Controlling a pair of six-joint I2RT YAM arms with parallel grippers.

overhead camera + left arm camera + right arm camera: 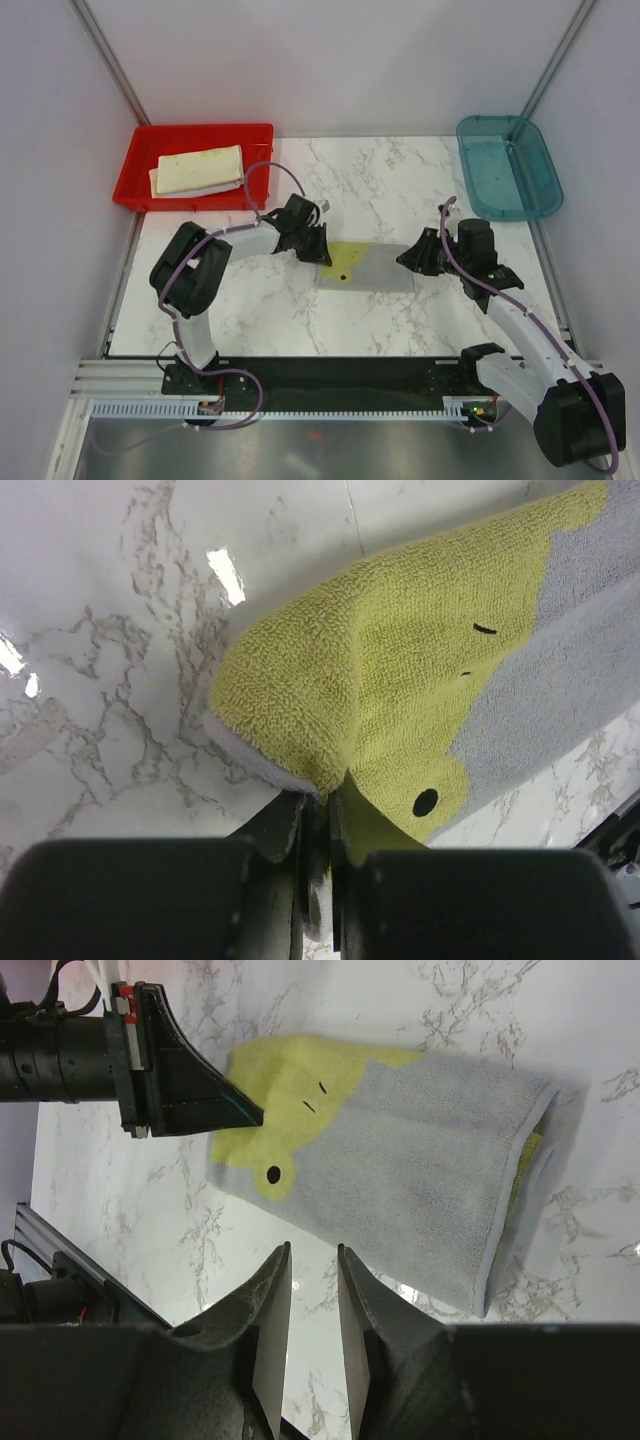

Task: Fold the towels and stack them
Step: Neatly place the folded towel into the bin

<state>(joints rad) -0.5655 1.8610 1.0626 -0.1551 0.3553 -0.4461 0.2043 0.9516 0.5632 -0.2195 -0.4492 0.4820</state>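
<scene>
White marble-veined table (pixel 380 180). Grey terry towel with yellow patch (pixel 375 268) lies doubled over mid-table. Red plastic tray (pixel 200 130) sits beyond the towel to its left; translucent teal plastic tub (pixel 505 170) beyond it to its right.

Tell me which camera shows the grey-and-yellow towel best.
Right wrist view: the whole towel shows in full, close up. The top view shows it far smaller; the left wrist view shows only its yellow end.

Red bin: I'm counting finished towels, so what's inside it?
A folded cream-yellow towel lies in the red bin, a paler cloth edge peeking out beneath; anything further under it is covered.
</scene>
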